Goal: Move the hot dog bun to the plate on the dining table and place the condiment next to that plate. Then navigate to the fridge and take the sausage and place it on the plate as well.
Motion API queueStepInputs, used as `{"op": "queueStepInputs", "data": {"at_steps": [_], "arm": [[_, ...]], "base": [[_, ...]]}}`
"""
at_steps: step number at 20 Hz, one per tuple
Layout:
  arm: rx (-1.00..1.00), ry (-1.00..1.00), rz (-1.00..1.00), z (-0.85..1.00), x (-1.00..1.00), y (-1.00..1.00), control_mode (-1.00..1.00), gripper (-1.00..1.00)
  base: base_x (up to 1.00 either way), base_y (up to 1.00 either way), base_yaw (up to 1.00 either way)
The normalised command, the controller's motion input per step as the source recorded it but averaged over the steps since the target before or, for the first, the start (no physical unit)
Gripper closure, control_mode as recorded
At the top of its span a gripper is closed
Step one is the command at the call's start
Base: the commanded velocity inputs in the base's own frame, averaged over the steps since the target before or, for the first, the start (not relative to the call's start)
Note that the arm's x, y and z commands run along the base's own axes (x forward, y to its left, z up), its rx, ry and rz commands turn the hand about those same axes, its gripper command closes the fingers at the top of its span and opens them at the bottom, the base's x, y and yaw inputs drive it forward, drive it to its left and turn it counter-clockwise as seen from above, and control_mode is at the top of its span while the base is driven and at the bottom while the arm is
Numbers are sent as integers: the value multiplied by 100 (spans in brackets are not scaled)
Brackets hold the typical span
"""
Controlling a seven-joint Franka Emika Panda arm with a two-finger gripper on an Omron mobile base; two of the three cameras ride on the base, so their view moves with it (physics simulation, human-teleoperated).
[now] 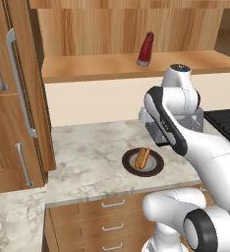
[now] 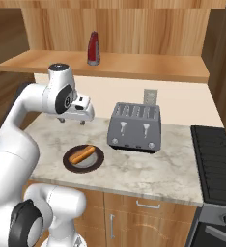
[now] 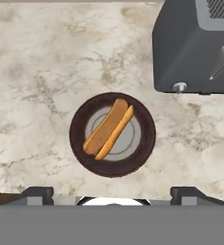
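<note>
In your left base view the arm hides the toaster (image 2: 134, 126) and cuts off the end effector (image 2: 72, 119); in the hand view its two dark tips sit wide apart at the bottom edge, gripping nothing. One hot dog bun (image 3: 108, 129) lies on one dark brown-rimmed plate (image 3: 80, 143) at the centre of that frame, its long axis running from lower left to upper right. One red condiment (image 1: 146, 49) stands upright on the wooden shelf (image 1: 97, 66), upper centre. The bench (image 3: 37, 72) carries plate and toaster.
</note>
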Motion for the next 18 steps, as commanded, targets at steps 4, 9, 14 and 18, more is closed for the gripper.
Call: {"op": "queueStepInputs", "data": {"at_steps": [4, 9, 14, 18], "arm": [[0, 0, -9, -67, 0, 0, -100, -100], [0, 0, -6, -56, 2, 0, -100, -100], [0, 0, -5, -50, 16, 0, -100, -100], [1, 0, -5, -47, 24, 0, -100, -100]], "base": [[0, 0, 0], [0, 0, 0], [0, 0, 0], [0, 0, 0]]}}
